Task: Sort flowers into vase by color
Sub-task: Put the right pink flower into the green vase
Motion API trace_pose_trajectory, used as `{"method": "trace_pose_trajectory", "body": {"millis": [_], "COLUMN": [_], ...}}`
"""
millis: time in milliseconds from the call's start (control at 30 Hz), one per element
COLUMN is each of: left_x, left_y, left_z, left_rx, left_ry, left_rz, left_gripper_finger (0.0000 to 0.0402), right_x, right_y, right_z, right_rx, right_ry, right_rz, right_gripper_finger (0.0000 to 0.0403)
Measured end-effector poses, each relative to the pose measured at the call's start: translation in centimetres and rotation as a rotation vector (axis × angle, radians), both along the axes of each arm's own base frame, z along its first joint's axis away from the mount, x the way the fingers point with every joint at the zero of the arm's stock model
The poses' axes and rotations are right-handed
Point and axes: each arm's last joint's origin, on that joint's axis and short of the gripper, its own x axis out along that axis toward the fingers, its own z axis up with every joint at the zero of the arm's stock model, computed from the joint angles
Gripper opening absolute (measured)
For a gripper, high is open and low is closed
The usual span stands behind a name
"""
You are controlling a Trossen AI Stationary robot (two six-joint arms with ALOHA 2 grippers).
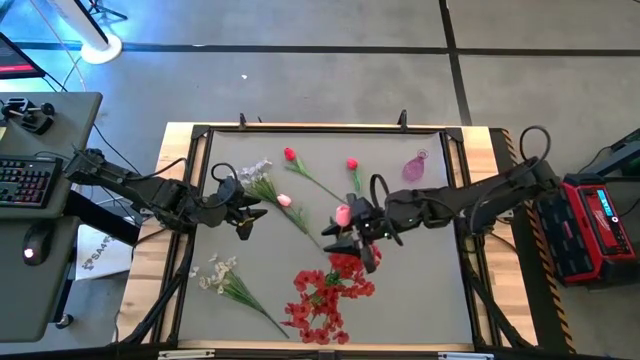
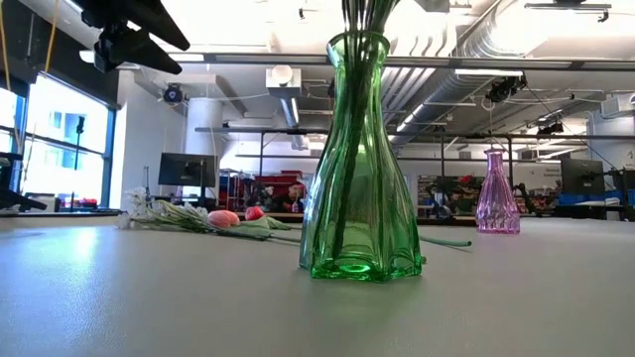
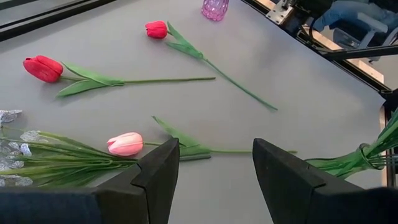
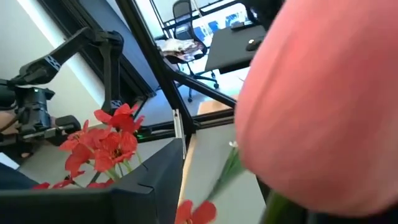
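Observation:
A tall green vase (image 2: 357,159) stands mid-table with red blossom clusters (image 1: 325,292) in it. My right gripper (image 1: 350,240) hovers at the vase's top, open. A pink bud (image 4: 323,106) stands right against its camera and hides one finger. My left gripper (image 3: 214,168) is open in the air at the table's left, above a pink flower (image 3: 126,144) lying flat. Two red buds (image 3: 42,68) (image 3: 157,28) and a white spray (image 1: 225,275) lie on the table. A small pink vase (image 1: 415,167) stands at the far right. My right gripper has one finger (image 4: 155,180) showing bare, with free room beside it. The pink bud covers the other finger, and a green stem (image 4: 273,208) runs down past it. Whether a finger touches that stem, I cannot tell.
A second white spray (image 1: 256,176) lies at the far left beside my left gripper. A black frame (image 1: 205,135) borders the grey mat. Bare mat lies at the near right corner (image 1: 420,300). A desk with a keyboard (image 1: 25,180) stands left of the table.

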Motion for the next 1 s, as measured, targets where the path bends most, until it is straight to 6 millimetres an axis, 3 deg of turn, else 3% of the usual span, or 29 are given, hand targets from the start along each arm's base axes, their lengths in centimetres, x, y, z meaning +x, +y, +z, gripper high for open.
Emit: {"method": "trace_pose_trajectory", "body": {"millis": [300,700,833,1000], "left_x": [0.0,0.1,0.1,0.1], "left_y": [0.0,0.3,0.5,0.6], "left_z": [0.1,0.1,0.1,0.1], "left_rx": [0.006,-0.006,-0.005,-0.006], "left_ry": [-0.011,-0.023,-0.023,-0.023], "left_rz": [0.012,0.052,0.061,0.066], "left_gripper_finger": [0.0193,0.0193,0.0193,0.0193], "right_x": [-2.5,-2.9,-2.9,-2.9], "right_y": [-0.9,-1.3,-1.2,-1.1], "right_z": [1.2,1.0,1.0,1.0], "right_rx": [-0.05,-0.068,-0.067,-0.085], "right_ry": [0.051,0.101,0.101,0.096], "right_rz": [-0.05,-0.062,-0.043,-0.015], "right_gripper_finger": [0.0181,0.0178,0.0142,0.0049]}}
